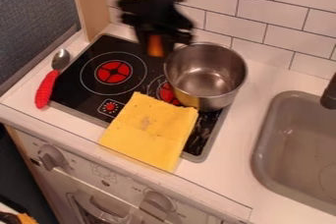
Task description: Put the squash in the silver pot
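Observation:
At the top of the camera view the black gripper (156, 39) hangs over the back of the stove, a little left of the silver pot (209, 76). It is blurred, and it is shut on an orange piece, seemingly the squash (155, 46), whose lower part shows between its fingers. The squash is outside the pot, beside and above its left rim. The pot stands upright on the right side of the black stove top, and its visible inside holds nothing.
A yellow cloth (150, 132) lies over the stove's front edge, close to the pot. A spoon with a red handle (46, 89) lies on the left. The sink (298, 149) with its dark faucet (329, 93) is on the right; a tiled wall (263, 9) rises behind.

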You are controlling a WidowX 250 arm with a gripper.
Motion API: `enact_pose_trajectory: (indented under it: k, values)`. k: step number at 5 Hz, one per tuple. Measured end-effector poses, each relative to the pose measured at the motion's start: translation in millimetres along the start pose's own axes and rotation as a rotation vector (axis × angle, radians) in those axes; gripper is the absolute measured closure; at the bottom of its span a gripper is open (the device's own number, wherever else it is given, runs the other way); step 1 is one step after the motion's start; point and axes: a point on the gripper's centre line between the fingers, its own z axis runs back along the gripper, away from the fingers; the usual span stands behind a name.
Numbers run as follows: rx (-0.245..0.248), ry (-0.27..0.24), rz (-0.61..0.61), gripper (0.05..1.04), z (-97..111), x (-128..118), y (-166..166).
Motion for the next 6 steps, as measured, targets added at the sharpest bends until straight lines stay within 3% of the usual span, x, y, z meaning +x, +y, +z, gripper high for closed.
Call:
enact_pose_trajectory:
  k: [1, 2, 3, 4, 5, 6]
  values:
    - [-0.03, -0.018, -0.052, 0.674, 4.1, 13.4, -40.1]
    - [-0.017, 0.026, -0.042, 0.573, -10.3, 9.3, -42.7]
    - [-0.014, 0.049, -0.015, 0.29, -11.8, 6.3, -33.7]
    - [-0.04, 0.061, -0.003, 0.077, -6.7, 3.5, -28.5]
    - [-0.074, 0.025, 0.013, 0.079, 16.4, -1.1, -14.2]
    - [-0.1, 0.042, -0.011, 0.083, 15.5, -7.6, -10.2]
